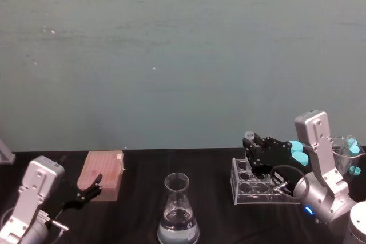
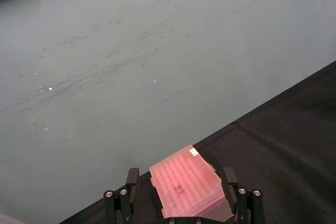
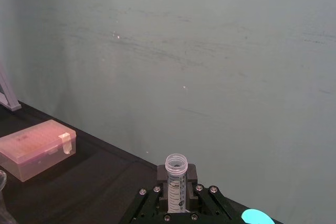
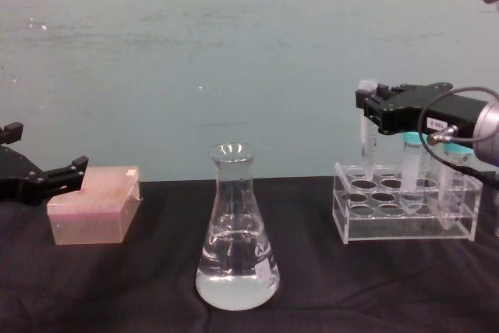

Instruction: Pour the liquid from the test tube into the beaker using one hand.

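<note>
My right gripper, at the right of the chest frame, is clamped on the test tube, upright with its tip in the clear rack; its printed scale is too small to read. The beaker stands lower centre, white label unreadable. My left gripper sits spread beside the pink box, empty.

Pale glass and pink plastic on a black worktop, against a grey-green wall.

The beaker is clear with a small white label and colourless liquid. Left of it sits a translucent pink box with a dotted grid top. Right of it, the clear rack carries teal-capped tubes, and the test tube is clear with dark scale marks. Both grippers are black: right gripper, left gripper.
</note>
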